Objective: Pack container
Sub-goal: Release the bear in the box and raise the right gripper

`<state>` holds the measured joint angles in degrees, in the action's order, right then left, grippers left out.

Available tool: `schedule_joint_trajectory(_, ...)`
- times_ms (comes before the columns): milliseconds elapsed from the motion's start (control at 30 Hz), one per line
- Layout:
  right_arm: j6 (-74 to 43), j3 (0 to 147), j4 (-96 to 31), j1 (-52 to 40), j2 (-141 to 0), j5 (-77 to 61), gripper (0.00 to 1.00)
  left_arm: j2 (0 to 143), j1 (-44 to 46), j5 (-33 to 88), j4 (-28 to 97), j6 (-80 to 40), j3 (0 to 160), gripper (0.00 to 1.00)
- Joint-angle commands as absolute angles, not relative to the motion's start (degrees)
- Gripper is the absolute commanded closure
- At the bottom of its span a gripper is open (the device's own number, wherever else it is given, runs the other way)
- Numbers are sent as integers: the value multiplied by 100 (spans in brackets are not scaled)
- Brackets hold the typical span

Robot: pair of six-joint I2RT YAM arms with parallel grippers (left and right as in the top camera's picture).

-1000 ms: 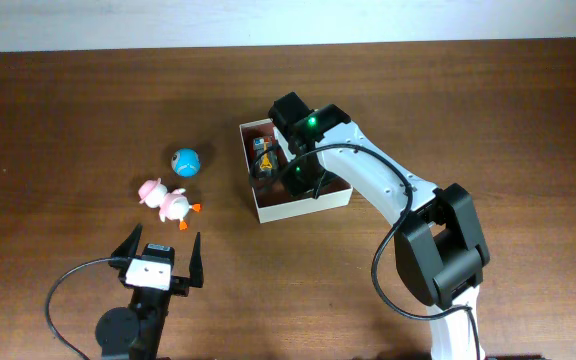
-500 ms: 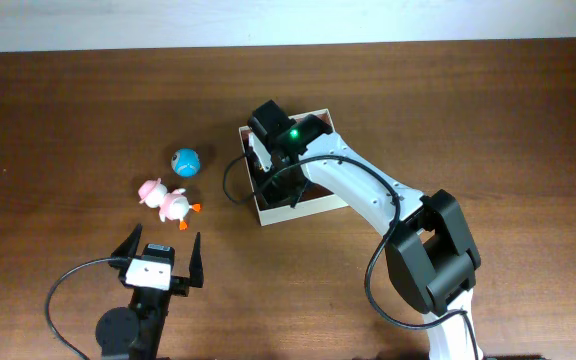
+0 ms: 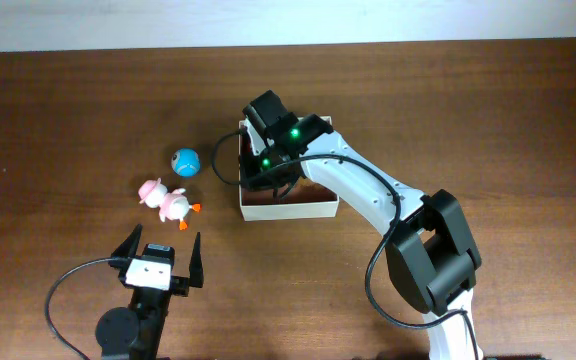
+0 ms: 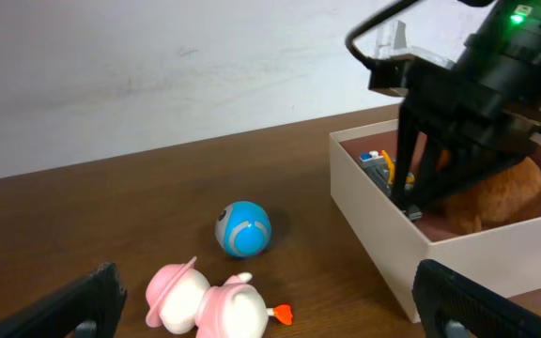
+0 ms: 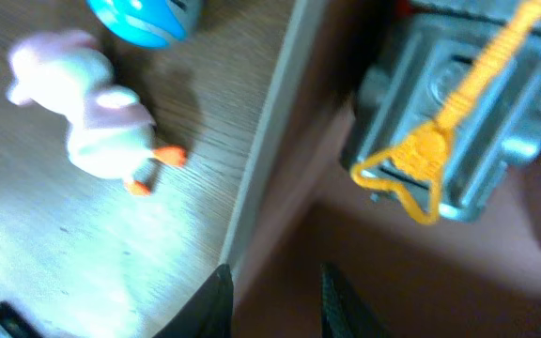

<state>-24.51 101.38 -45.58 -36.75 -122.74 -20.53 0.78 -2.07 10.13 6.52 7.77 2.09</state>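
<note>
The container (image 3: pixel 288 208) is a shallow white-walled box with a pink-brown inside, at mid-table. It also shows in the left wrist view (image 4: pixel 383 244) and the right wrist view (image 5: pixel 261 150). My right gripper (image 3: pixel 266 172) reaches down at its left wall (image 4: pixel 411 192), fingers close together on the wall (image 5: pixel 275 300). Inside lie a grey toy with an orange cord (image 5: pixel 458 113) and a brown fuzzy toy (image 4: pixel 496 192). My left gripper (image 3: pixel 158 255) is open and empty near the front edge (image 4: pixel 270 314).
A blue ball (image 3: pixel 186 160) (image 4: pixel 243 228) and a pink duck toy (image 3: pixel 168 203) (image 4: pixel 205 300) lie on the wooden table left of the container. Both also show in the right wrist view, the ball (image 5: pixel 144 14) and the duck (image 5: pixel 101 122).
The right gripper moved left to the container's left wall. The container turned square to the table and slid left and forward. The left arm has not moved.
</note>
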Motion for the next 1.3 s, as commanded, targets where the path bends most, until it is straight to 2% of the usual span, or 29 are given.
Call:
schedule_joint_trajectory(0,-2860,10228,-4401,-3691,-12219,-2296,74,30,-246,1074,655,847,187,0)
schedule_joint_trajectory(400,-2504,10626,-4525,-3341,-12206,-2383,74,30,-246,1074,655,847,187,0)
schedule_joint_trajectory(467,-2305,11015,-4847,-3223,-12184,-2379,70,30,-246,1074,655,847,187,0)
schedule_joint_trajectory(600,-1916,12125,-6106,-2882,-12173,-2062,54,30,-246,1074,655,847,187,0)
schedule_joint_trajectory(667,-1658,12811,-7175,-2604,-12173,-1356,46,30,-246,1074,655,847,187,0)
schedule_joint_trajectory(833,-1518,13472,-8980,-1879,-12169,95,36,30,-246,1074,655,847,187,0)
schedule_joint_trajectory(967,-1372,13406,-9631,-1245,-12164,217,28,30,-246,1074,655,847,187,0)
schedule_joint_trajectory(1267,-1177,12470,-9623,-746,-12162,69,24,30,-246,1074,655,847,187,0)
